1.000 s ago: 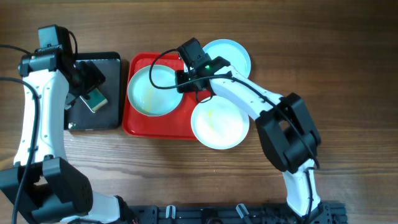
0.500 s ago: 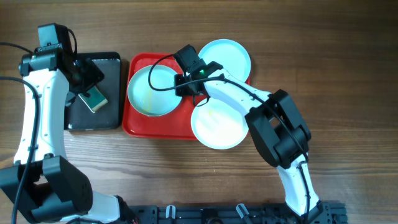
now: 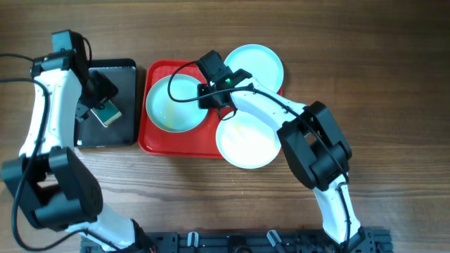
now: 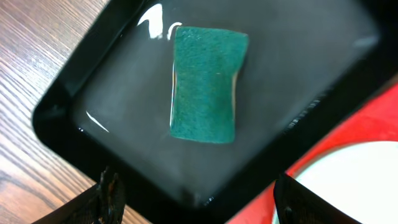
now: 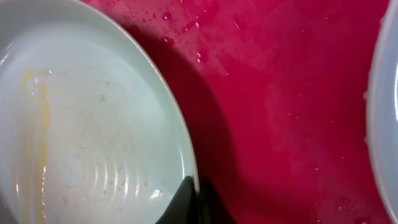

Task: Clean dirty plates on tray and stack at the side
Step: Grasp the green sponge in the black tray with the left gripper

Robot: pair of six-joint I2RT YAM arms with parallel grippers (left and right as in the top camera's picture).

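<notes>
The red tray (image 3: 156, 139) holds one pale plate (image 3: 169, 105) with a yellow streak. My right gripper (image 3: 206, 98) is shut on that plate's right rim. In the right wrist view the fingers (image 5: 196, 194) pinch the rim of the plate (image 5: 93, 124) over the wet tray (image 5: 280, 93). A second plate (image 3: 256, 62) lies at the tray's far right corner. A third plate (image 3: 249, 144), with a yellow smear, overlaps the tray's near right edge. My left gripper (image 3: 100, 95) hangs open and empty (image 4: 202, 208) above a green sponge (image 4: 205, 84).
The sponge (image 3: 107, 114) lies in a black tray (image 3: 123, 77) left of the red tray; the black tray (image 4: 124, 124) looks wet. Bare wooden table surrounds both trays. A plate edge (image 5: 387, 124) shows at the right of the right wrist view.
My right gripper moved down a little and its arm folded closer over the tray. My left arm shifted slightly above the black tray. The plate in my right gripper has shifted slightly right; the others have not moved.
</notes>
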